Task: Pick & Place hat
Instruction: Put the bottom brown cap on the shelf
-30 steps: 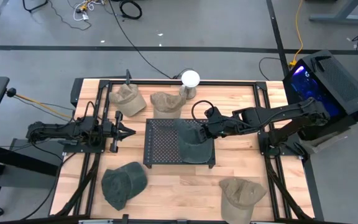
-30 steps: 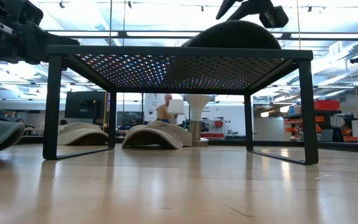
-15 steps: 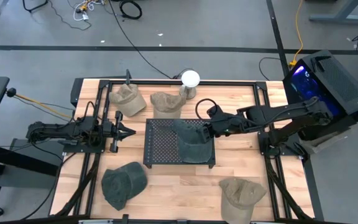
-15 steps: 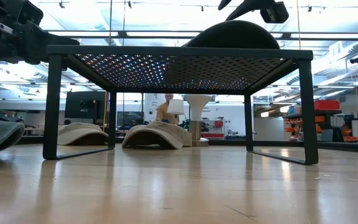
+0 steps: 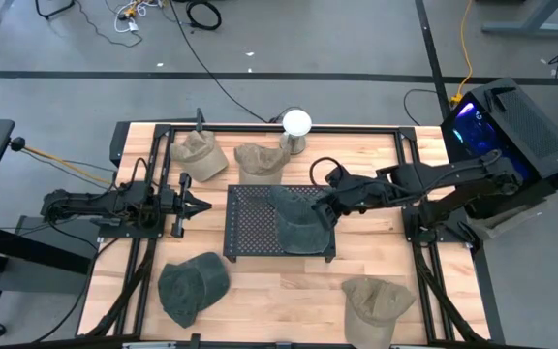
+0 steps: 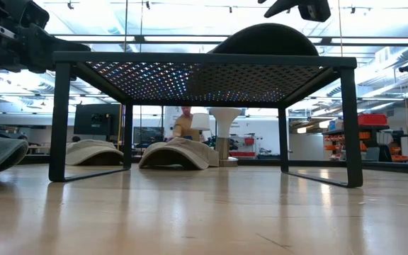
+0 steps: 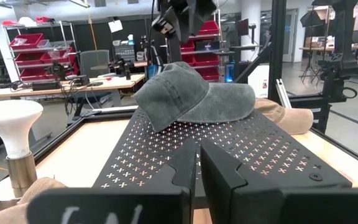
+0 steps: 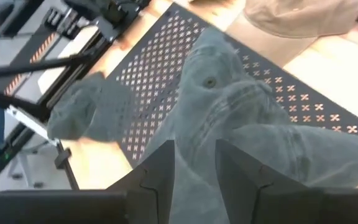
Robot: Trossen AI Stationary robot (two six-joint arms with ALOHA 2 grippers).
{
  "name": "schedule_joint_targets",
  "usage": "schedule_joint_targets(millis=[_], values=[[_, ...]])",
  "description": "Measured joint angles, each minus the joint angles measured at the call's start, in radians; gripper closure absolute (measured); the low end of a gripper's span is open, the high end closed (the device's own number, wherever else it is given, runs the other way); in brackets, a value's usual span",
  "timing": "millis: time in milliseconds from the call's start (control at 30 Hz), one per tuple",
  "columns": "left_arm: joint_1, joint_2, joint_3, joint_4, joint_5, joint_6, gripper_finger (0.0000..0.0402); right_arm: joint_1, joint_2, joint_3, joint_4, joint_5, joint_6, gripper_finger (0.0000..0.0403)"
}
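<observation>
On my pale wooden counter (image 5: 279, 281), at the far edge, stands a white round-headed lamp on a short metal stem (image 5: 296, 123). Off the counter's right side sits a black cabinet with a blue-lit panel (image 5: 516, 126). Black coiled cables (image 5: 201, 14) lie on the grey floor. A person (image 6: 184, 122) shows in the room behind.

Right gripper pulls back from the cap

The right gripper (image 5: 328, 209) now sits farther toward its own side and higher than a second ago, clear above the dark green cap (image 5: 301, 220) on the black mesh rack (image 5: 250, 221). In the room behind, a person (image 6: 183, 122) has shifted slightly.
</observation>
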Motion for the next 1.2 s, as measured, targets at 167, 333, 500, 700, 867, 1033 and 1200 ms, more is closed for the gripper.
schedule_joint_targets(millis=[167, 333, 500, 700, 867, 1033, 1200], values=[[0.0, 0.0, 0.0, 0.0, 0.0, 0.0, 0.0372, 0.036, 0.0, 0.0, -0.005, 0.001, -0.049, 0.0287], [0.0, 0.0, 0.0, 0.001, 0.0, 0.0, 0.0372, 0.072, 0.0, 0.0, -0.026, 0.01, -0.071, 0.0288], [0.0, 0.0, 0.0, 0.001, 0.0, 0.0, 0.0372, 0.116, 0.0, -0.001, -0.043, 0.011, -0.096, 0.0287], [0.0, 0.0, 0.0, 0.001, 0.0, 0.0, 0.0372, 0.17, 0.0, -0.001, -0.043, 0.011, -0.124, 0.0287], [0.0, 0.0, 0.0, 0.001, 0.0, 0.0, 0.0372, 0.213, 0.001, -0.001, -0.042, 0.011, -0.153, 0.0287], [0.0, 0.0, 0.0, 0.001, 0.0, 0.0, 0.0372, 0.244, 0.001, -0.001, -0.04, 0.01, -0.163, 0.0287], [0.0, 0.0, 0.0, 0.001, 0.0, 0.0, 0.0372, 0.264, 0.001, -0.001, -0.04, 0.008, -0.163, 0.0286]])
